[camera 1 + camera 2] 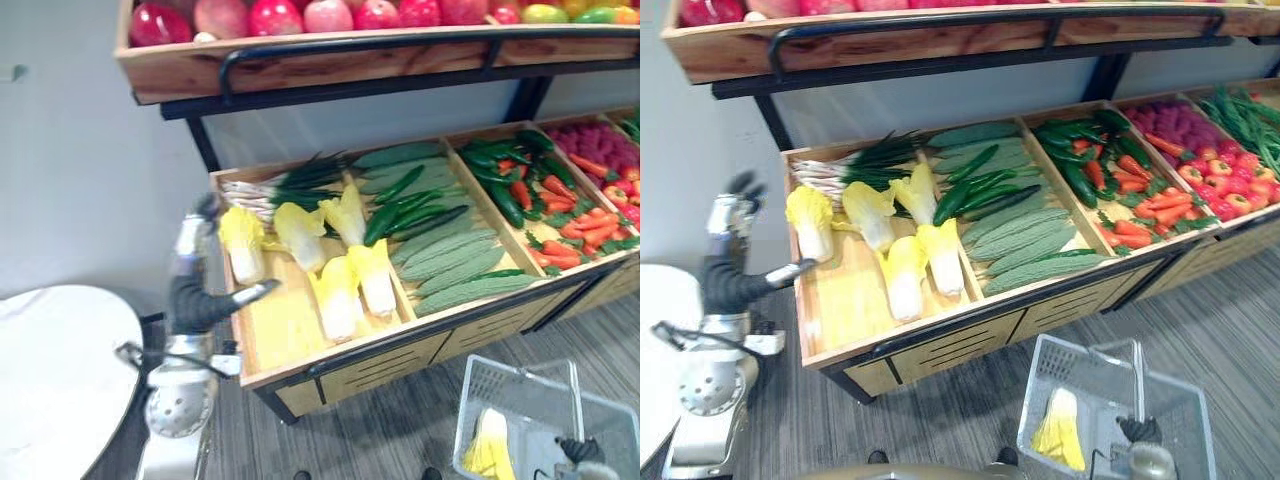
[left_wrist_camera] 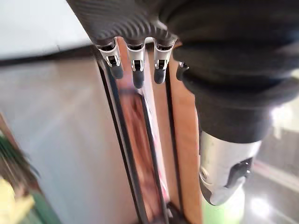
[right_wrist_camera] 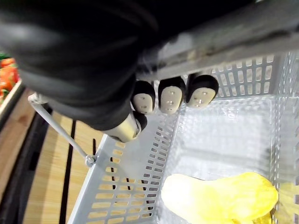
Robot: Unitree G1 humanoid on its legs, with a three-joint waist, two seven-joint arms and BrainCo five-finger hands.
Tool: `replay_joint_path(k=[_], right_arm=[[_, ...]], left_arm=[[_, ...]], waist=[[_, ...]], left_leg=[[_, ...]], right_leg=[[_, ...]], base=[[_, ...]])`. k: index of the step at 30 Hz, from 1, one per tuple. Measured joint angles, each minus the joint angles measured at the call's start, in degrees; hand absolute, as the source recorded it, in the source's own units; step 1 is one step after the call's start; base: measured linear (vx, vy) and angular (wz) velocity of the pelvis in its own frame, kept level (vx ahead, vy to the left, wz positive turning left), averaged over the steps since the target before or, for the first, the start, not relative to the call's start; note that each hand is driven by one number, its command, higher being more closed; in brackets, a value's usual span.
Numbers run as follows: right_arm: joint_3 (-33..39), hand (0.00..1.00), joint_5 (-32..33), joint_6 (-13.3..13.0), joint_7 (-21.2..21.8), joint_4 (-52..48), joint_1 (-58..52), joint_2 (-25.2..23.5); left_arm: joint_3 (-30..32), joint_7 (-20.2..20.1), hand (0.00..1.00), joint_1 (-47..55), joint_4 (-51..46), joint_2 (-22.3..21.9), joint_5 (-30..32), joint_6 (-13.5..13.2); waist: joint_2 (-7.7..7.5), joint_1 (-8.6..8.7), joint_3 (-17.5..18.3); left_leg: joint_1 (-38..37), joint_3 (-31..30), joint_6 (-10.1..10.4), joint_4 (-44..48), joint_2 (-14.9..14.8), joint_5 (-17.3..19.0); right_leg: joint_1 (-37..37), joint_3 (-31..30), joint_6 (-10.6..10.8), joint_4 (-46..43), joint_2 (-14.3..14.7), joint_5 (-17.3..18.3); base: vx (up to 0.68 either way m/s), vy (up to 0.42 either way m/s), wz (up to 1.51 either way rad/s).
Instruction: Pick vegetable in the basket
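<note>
A yellow cabbage [image 3: 219, 198] lay on the floor of the basket [image 3: 126, 196], whose handle the right hand [image 3: 170, 95] clenched to carry it. The left hand [image 1: 728, 220] hung released beside the left edge of the crate [image 1: 845, 300], likely ready to reach for more cabbages [image 1: 870, 215].

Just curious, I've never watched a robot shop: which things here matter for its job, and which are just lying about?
Job: yellow cabbages in the bin, basket, cabbage inside it, right hand gripping its handle, open left hand.
Lying about: green gourds, carrots, spring onions, red fruit above, white table.
</note>
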State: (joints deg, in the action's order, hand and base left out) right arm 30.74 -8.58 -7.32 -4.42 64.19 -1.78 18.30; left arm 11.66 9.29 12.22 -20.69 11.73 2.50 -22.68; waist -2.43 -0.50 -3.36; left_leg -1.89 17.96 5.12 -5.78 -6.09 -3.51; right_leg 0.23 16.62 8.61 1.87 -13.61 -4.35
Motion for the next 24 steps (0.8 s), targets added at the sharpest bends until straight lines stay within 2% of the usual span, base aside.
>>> replay_joint_path(k=[2, 3, 8, 9, 10, 12, 13, 17, 20, 24], right_arm=[[1.48, 1.0, 0.81, 0.88, -0.43, 1.34, -1.11, -1.27], [2.63, 1.0, 1.58, 1.06, -0.54, 2.0, -2.2, -1.98], [4.95, 1.0, 4.56, 1.72, -3.03, 1.68, -4.1, -4.83], [4.95, 1.0, 4.68, 1.71, -3.32, 1.28, -4.51, -5.87], [4.95, 1.0, 4.69, 1.69, -3.61, 1.07, -4.51, -6.34], [4.94, 1.0, 4.86, 1.67, -4.51, -0.27, -4.78, -7.83], [4.95, 1.0, 5.01, 1.56, -5.18, -0.75, -5.02, -8.78], [4.92, 1.0, 4.97, 1.57, -5.33, -0.87, -4.37, -9.93], [4.92, 1.0, 4.96, 1.62, -5.82, -0.77, -4.07, -10.49], [4.66, 1.0, 4.56, 1.63, -6.35, -0.2, -3.38, -10.53]], left_arm=[[4.75, 3.15, 0.0, 1.73, 3.17, -4.0, 1.13, 1.19], [6.75, 4.88, 0.0, 1.76, 5.01, -5.57, 1.65, 2.69], [12.88, 10.43, 0.0, 1.46, 19.52, -7.27, 7.91, 4.8], [14.69, 12.16, 0.0, 1.43, 24.04, -7.59, 7.98, 5.78], [15.79, 13.21, 0.0, 1.43, 26.06, -7.89, 7.99, 6.49], [18.53, 15.88, 0.0, 1.46, 32.33, -8.45, 9.26, 8.74], [20.19, 17.11, 0.0, 1.63, 37.16, -8.63, 9.72, 10.04], [24.7, 17.3, 0.0, 1.47, 51.82, -9.02, 7.4, 11.82], [26.62, 14.04, 0.0, 1.56, 64.7, -9.0, 0.65, 12.23], [26.91, 9.33, 0.0, 1.63, 75.82, -8.98, -0.21, 13.44]], waist=[[-0.46, -0.56, 0.49], [-0.12, -0.57, 1.1], [-0.41, -0.33, 2.13], [-0.93, -0.06, 2.41], [-0.65, 0.0, 2.64], [-1.22, 0.24, 2.61], [-0.81, 0.14, 2.99], [-1.43, 0.23, 2.89], [-1.37, 0.43, 2.95], [-1.39, 0.4, 2.92]], left_leg=[[0.86, -0.91, 0.09, -0.04, 0.01, -0.23], [1.69, -2.37, 0.09, -0.05, 0.09, -0.57], [1.79, -6.07, -0.11, -0.05, 0.29, -0.87], [1.81, -6.55, -0.24, -0.05, 0.29, -0.78], [1.74, -6.69, -0.24, -0.06, 0.29, -0.77], [1.91, -7.57, -0.34, -0.06, 0.45, -0.7], [1.87, -7.6, -0.32, -0.06, 0.48, -0.65], [1.71, -7.57, -0.26, -0.06, 0.54, -0.3], [1.68, -7.36, -0.1, -0.05, 0.53, -0.04], [0.96, -6.22, 0.22, 0.13, 0.38, 0.43]], right_leg=[[-0.15, 0.97, 0.13, 0.04, -0.06, 0.3], [0.02, 2.44, 0.08, 0.06, -0.15, 0.35], [2.15, 6.27, -0.27, 0.24, -0.15, 1.21], [2.48, 6.96, -0.27, 0.28, -0.15, 1.43], [2.71, 7.18, -0.3, 0.33, -0.14, 1.5], [3.41, 8.14, -0.19, 0.84, -0.14, 1.79], [3.63, 8.3, -0.2, 1.08, -0.12, 1.79], [3.97, 8.41, -0.39, 1.39, -0.11, 1.85], [3.93, 8.13, -0.37, 1.63, -0.03, 1.93], [3.95, 7.03, -0.35, 1.86, 0.12, 1.93]], base=[[-0.04, -0.004, 0.26], [-0.02, -0.008, 0.42], [0.0, -0.002, 0.38], [0.01, -0.002, 0.26], [0.01, -0.002, 0.24], [0.01, 0.001, 0.19], [0.02, 0.004, 0.09], [0.02, -0.001, 0.0], [0.05, -0.01, -0.04], [0.06, -0.011, -0.12]])
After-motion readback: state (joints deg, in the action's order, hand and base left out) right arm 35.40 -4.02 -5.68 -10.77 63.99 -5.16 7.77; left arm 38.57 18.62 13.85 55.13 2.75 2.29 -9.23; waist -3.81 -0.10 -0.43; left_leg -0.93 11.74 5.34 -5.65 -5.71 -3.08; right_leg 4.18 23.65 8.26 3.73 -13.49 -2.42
